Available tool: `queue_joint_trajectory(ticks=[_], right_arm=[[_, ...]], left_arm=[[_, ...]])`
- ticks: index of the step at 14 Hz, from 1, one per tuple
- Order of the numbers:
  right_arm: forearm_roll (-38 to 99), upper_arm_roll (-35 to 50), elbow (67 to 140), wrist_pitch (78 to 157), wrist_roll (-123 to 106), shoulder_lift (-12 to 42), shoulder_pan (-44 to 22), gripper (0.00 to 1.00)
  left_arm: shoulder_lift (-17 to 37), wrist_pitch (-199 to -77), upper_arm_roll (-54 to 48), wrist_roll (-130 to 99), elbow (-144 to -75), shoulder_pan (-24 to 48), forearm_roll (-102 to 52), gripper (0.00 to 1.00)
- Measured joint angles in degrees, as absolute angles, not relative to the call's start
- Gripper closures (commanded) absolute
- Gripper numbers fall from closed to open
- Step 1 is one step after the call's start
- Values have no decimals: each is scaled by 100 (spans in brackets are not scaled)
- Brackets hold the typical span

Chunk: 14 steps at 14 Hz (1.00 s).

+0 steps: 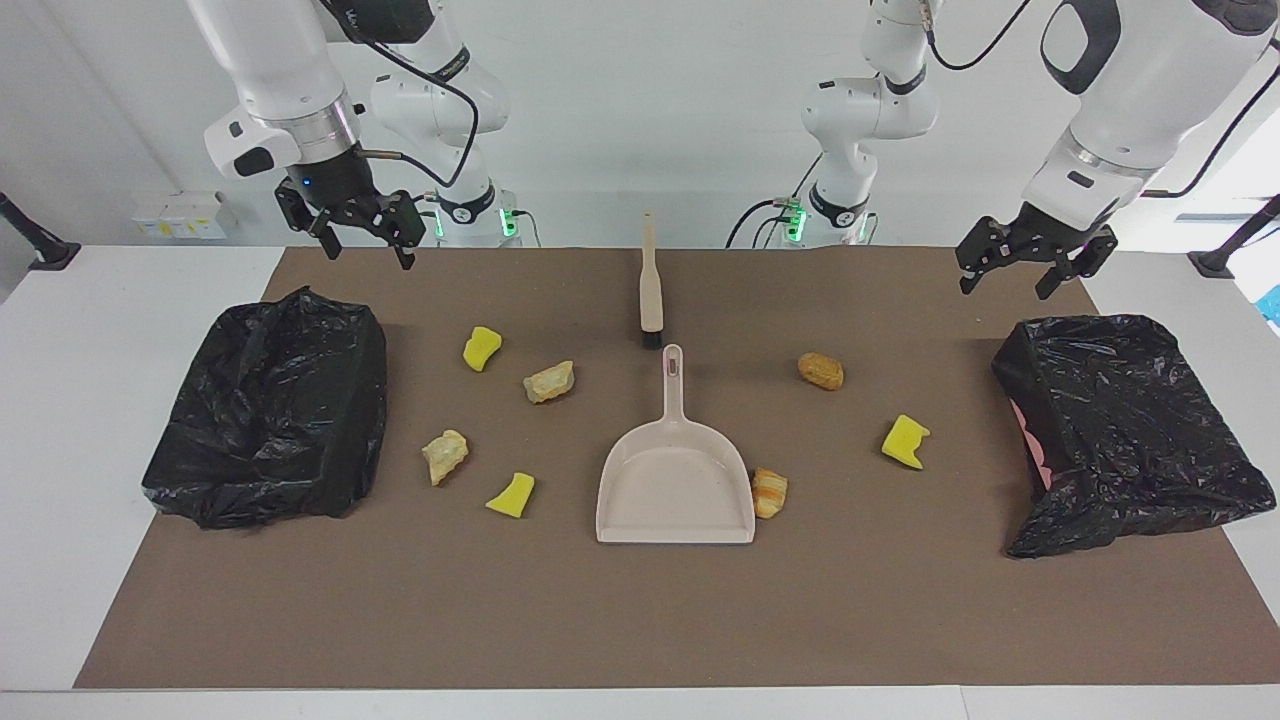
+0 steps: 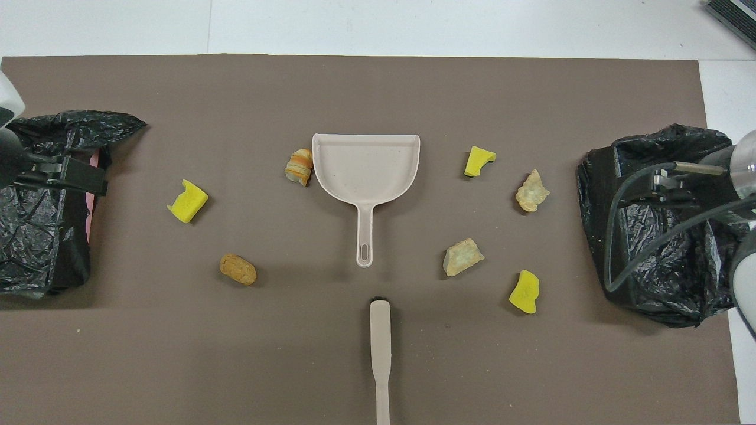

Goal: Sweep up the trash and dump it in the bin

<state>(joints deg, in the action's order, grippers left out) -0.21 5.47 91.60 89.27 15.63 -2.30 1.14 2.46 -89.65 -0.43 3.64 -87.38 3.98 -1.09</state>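
Several scraps of trash lie on the brown mat around a beige dustpan (image 1: pixel 675 480) (image 2: pixel 366 168). They include yellow sponge pieces (image 1: pixel 481 347) (image 1: pixel 905 442) (image 2: pixel 524 291), tan chunks (image 1: pixel 549 382) (image 2: pixel 532 192), a brown chunk (image 1: pixel 820 371) (image 2: pixel 238 269) and an orange-striped chunk (image 1: pixel 769 492) touching the pan's side. A beige brush (image 1: pixel 650 290) (image 2: pixel 380 348) lies nearer to the robots than the pan, in line with its handle. One bin (image 1: pixel 270 420) (image 2: pixel 661 224) lined with a black bag sits at the right arm's end, another bin (image 1: pixel 1130 430) (image 2: pixel 41 200) at the left arm's. My right gripper (image 1: pixel 366 255) and left gripper (image 1: pixel 1005 288) hang open and empty, each high over its own bin.
The brown mat (image 1: pixel 640 620) covers most of the white table (image 1: pixel 60 400). A pink patch shows on the outer side of the bin at the left arm's end. Cables trail from both wrists.
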Motion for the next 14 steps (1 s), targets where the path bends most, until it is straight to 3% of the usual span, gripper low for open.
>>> queue_joint_trajectory(ticks=[14], right_arm=[[-20, 545, 9164, 8927, 1563, -233, 188, 0]], left_arm=[[220, -8965, -73, 624, -8736, 407, -109, 0]])
